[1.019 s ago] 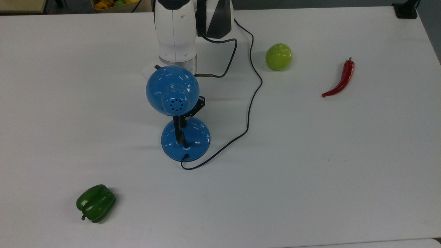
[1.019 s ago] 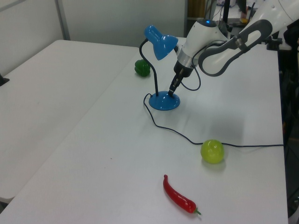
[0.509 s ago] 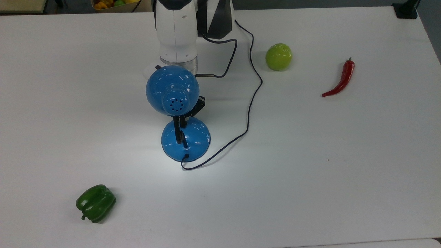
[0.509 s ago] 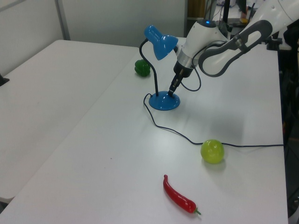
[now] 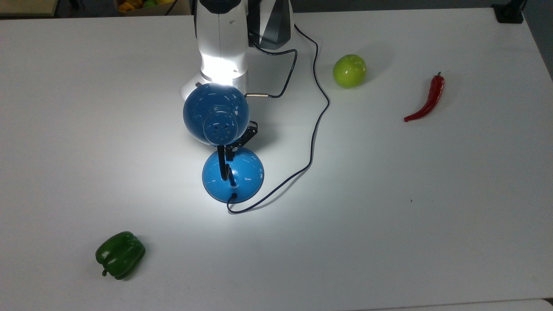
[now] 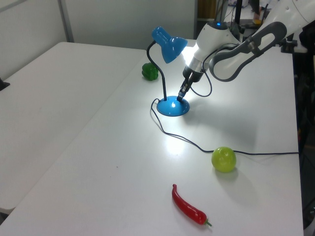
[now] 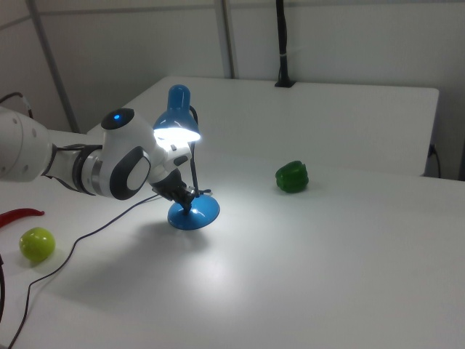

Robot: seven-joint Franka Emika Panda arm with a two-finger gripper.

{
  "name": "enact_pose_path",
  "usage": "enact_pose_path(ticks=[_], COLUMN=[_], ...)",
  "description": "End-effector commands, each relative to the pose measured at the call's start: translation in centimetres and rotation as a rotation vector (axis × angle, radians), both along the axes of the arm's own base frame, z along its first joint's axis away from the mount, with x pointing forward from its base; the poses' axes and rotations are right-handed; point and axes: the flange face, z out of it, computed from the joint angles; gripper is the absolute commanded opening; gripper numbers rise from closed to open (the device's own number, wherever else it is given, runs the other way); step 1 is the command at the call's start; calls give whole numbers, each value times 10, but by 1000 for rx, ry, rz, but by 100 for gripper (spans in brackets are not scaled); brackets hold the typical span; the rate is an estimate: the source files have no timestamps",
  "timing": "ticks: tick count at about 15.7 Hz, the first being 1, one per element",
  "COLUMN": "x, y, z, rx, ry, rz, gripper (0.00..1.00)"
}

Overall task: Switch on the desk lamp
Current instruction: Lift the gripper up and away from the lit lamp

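Top view centre is occupied by the glossy blue desk lamp with a round dome shade [image 5: 216, 113], lit, a bright pool being cast on the white table [image 5: 389, 216]. Its round blue base [image 5: 233, 174] is met by the black two-finger gripper [image 5: 235, 147], its jaws shut.

"Some kind of robotics lab, isn't it?"

"Looks so: a robot arm [image 6: 236, 46] mounted at a plain white table [image 5: 432, 216], bare pale walls [image 7: 327, 36], and plastic-looking fruit and vegetables laid out like test props."
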Motion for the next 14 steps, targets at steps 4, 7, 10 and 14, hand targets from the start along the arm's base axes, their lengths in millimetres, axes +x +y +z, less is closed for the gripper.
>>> enact_pose_path(ticks=[4,7,10,14], x=[-18,-28,-39,-64], y=[-7,-10,-13,-16], z=[18,38,55,87], rx=[-9,-7,-7,-4], ry=[93,158,220,346], rz=[-2,-7,-11,-17], gripper=[0,0,0,3])
